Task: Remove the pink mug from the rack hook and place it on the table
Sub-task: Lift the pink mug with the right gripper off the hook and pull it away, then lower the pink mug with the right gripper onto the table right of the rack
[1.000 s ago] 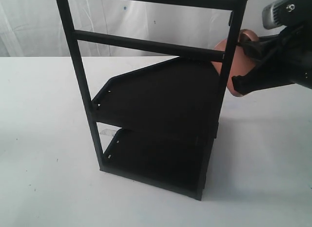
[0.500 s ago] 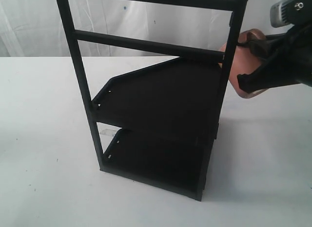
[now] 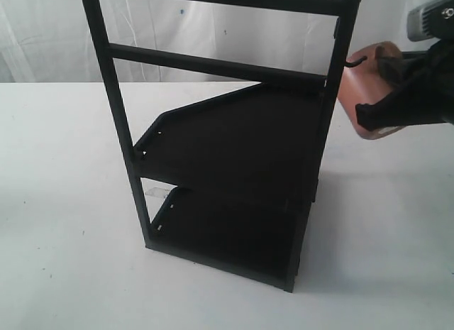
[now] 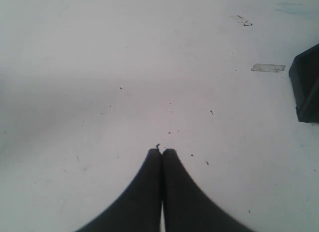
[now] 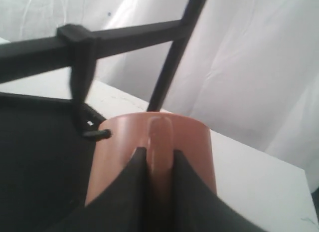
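My right gripper (image 3: 376, 89) is shut on the loop handle of the pink mug (image 3: 360, 92), which hangs in the air just right of the rack's upright post (image 3: 335, 81). In the right wrist view the handle sits between the gripper (image 5: 159, 152) fingers, and the mug (image 5: 194, 142) fills the middle. The rack hook (image 3: 356, 59) sticks out of the post beside the mug's wall, outside the handle. Its tip (image 5: 97, 134) shows against the mug's edge; I cannot tell if they touch. My left gripper (image 4: 162, 151) is shut on nothing above the white table (image 4: 124, 67).
The tall black rack has two shelves (image 3: 234, 145) and stands mid-table; one corner of it (image 4: 306, 87) shows in the left wrist view. The white table (image 3: 64, 174) spreads around it. A strip of clear tape (image 4: 268, 68) lies near that corner. White curtains hang behind.
My right gripper has carried the mug to the right, away from the post, so the hook now stands free beside it. The left gripper has not visibly moved.
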Controlling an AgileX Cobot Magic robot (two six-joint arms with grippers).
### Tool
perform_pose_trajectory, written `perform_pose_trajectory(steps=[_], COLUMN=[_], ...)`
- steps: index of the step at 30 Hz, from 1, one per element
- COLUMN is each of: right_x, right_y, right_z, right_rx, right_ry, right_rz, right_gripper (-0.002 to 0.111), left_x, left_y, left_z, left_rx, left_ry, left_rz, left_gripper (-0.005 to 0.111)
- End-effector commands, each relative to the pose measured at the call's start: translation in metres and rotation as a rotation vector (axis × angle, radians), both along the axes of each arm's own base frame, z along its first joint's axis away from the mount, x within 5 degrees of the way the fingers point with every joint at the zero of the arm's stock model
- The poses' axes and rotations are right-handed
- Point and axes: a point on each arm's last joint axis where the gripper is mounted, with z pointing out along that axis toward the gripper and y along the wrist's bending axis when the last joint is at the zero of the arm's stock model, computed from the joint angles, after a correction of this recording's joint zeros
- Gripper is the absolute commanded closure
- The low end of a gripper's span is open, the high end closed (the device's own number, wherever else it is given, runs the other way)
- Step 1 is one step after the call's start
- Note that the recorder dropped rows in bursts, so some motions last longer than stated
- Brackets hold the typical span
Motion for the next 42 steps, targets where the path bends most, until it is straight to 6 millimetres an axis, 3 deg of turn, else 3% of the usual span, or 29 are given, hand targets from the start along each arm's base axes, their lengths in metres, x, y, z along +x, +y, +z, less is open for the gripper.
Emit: perform_pose_trajectory(steps=[1,7,9,13,16,19,20,23,27,35,42], right_x=[0.004,0.013,0.016,0.027,0.057,0.074,0.082,0.102,0.126,0.155,0.164], right_y=[-0.018,-0.039,-0.044,-0.037,-0.028,-0.027,-0.025,-0.021,-0.03,-0.048,-0.052], right_z=[0.007,0.012,0.007,-0.014,-0.054,-0.083,-0.104,-0.14,-0.173,-0.188,-0.207], right_rx=[0.04,0.035,0.025,0.07,0.2,0.14,0.114,0.083,0.053,0.104,0.091], right_ry=[-0.063,-0.221,-0.315,-0.381,-0.343,-0.414,-0.352,-0.258,-0.195,-0.208,-0.176], right_rz=[-0.118,-0.303,-0.362,-0.316,-0.293,-0.325,-0.327,-0.328,-0.365,-0.379,-0.384], right_gripper=[0.106,0.106,0.106,0.106,0.107,0.108,0.108,0.108,0.108,0.108,0.108], left_x=[0.0,0.0,0.0,0.0,0.0,0.0,0.0,0.0,0.0,0.0,0.0], left_y=[0.0,0.0,0.0,0.0,0.0,0.0,0.0,0.0,0.0,0.0,0.0], left_z=[-0.001,-0.001,-0.001,-0.001,-0.001,-0.001,-0.001,-0.001,-0.001,-0.001,-0.001], left_rx=[-0.013,-0.013,-0.013,-0.013,-0.013,-0.013,-0.013,-0.013,-0.014,-0.014,-0.014], left_ry=[0.002,0.002,0.002,0.002,0.002,0.002,0.002,0.002,0.002,0.002,0.002], left_rz=[0.001,0.001,0.001,0.001,0.001,0.001,0.001,0.001,0.002,0.002,0.002], left_gripper=[0.107,0.107,0.107,0.107,0.107,0.107,0.107,0.107,0.107,0.107,0.107])
